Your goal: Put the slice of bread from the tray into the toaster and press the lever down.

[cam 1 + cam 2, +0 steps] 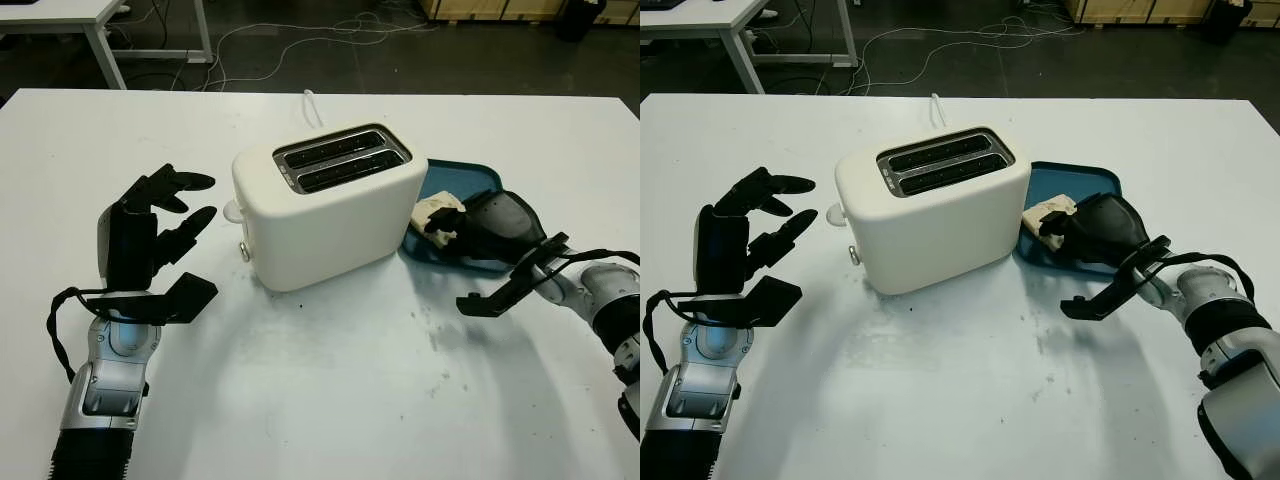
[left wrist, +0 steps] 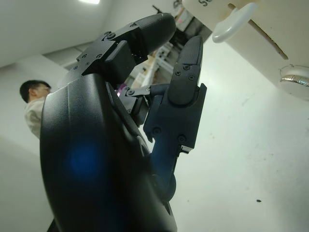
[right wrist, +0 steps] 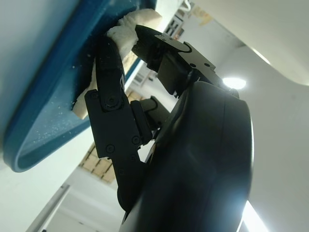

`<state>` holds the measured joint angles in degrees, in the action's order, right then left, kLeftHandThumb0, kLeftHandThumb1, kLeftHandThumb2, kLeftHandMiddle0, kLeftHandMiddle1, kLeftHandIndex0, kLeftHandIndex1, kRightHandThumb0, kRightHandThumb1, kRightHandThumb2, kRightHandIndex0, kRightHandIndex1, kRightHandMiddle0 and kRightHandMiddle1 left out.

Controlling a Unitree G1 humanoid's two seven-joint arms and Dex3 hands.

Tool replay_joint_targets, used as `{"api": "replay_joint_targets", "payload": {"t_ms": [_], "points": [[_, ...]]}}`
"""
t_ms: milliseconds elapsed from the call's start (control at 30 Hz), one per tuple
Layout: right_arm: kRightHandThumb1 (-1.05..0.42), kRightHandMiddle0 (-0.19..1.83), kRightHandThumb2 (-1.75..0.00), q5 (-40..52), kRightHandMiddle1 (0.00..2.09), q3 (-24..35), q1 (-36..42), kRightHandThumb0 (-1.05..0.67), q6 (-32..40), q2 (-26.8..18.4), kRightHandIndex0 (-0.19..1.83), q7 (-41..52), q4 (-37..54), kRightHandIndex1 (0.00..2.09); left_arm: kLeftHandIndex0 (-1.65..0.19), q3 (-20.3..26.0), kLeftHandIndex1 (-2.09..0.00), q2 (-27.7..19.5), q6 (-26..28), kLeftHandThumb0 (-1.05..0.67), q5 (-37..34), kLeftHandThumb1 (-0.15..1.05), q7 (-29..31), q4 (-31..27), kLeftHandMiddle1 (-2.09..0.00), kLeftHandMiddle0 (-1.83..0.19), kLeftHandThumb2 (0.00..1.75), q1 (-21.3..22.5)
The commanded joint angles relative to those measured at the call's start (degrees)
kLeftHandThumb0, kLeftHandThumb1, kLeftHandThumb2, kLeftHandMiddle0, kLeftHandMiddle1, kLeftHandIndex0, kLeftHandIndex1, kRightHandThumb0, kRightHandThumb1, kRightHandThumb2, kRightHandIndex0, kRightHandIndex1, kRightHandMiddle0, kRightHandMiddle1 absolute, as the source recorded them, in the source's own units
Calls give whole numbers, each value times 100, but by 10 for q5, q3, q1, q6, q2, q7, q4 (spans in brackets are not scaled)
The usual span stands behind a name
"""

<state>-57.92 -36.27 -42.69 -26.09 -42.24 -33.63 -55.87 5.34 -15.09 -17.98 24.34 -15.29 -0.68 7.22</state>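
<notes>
Bread slice (image 1: 437,213) lies in the blue tray (image 1: 470,180) beside the toaster (image 1: 330,203). Right hand (image 1: 462,228) fingers close around it. Likely light, soft, crushable: grip edges gently. Left hand (image 1: 160,225) open, idle.

Bright even overhead light; soft shadows on table (image 1: 330,380); ceiling-lamp glare in wrist views.

cream plastic toaster (image 1: 330,215): smooth, satin
teal plastic tray (image 1: 462,181): matt
white bench (image 1: 330,390): smooth, scuffed
black robot hand (image 1: 150,230): glossy plastic
</notes>
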Motion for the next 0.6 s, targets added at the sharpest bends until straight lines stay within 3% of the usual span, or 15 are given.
{"api": "replay_joint_targets", "payload": {"t_ms": [0,233,567], "points": [[-92,86,-24,16,156,13,6,-28,4,4,96,6,10,175,-67,-1,-77,0,-2,-31,-5,92,0,0,-152,-49,14,-1],[-92,79,-13,37,173,36,13,-23,-17,-4,98,-8,17,175,-67,-2,-76,-1,-3,-32,-4,92,1,2,-152,-50,14,2],[-92,78,-4,54,175,71,26,-19,-62,-23,98,-28,41,175,-67,-3,-76,1,2,-33,-5,92,3,0,-146,-49,14,3]]}}
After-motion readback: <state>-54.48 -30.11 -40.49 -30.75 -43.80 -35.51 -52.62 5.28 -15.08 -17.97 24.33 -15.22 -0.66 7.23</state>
